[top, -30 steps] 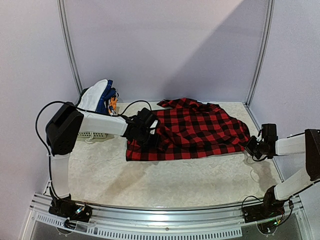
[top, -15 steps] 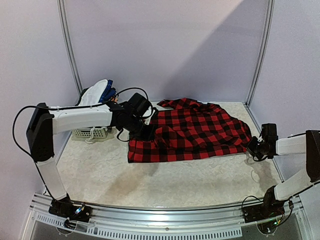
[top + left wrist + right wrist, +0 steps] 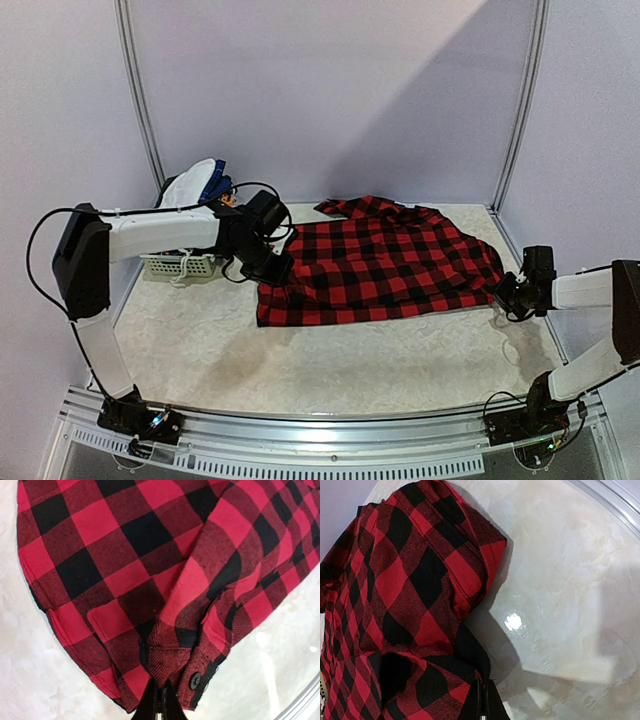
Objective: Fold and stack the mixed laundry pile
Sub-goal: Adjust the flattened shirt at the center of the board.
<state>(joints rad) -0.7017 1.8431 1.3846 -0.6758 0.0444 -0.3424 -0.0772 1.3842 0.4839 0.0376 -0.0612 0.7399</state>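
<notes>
The left gripper (image 3: 159, 696) has its jaws pressed together on a buttoned corner at the left end of the red-and-black plaid shirt (image 3: 385, 262), and the right gripper (image 3: 482, 692) pinches a bunched fold at the shirt's right end. Between them the shirt lies spread on the table (image 3: 330, 370), its long axis running pinch to pinch. Each arm is nearest its own end, so a fold would likely carry one end toward the other. Past the shirt's left end, other garments (image 3: 195, 185) sit heaped in the white basket (image 3: 180, 266).

Top view high, from behind, looking down; wrist views close; all share plaid shirt (image 3: 385, 265)
</notes>
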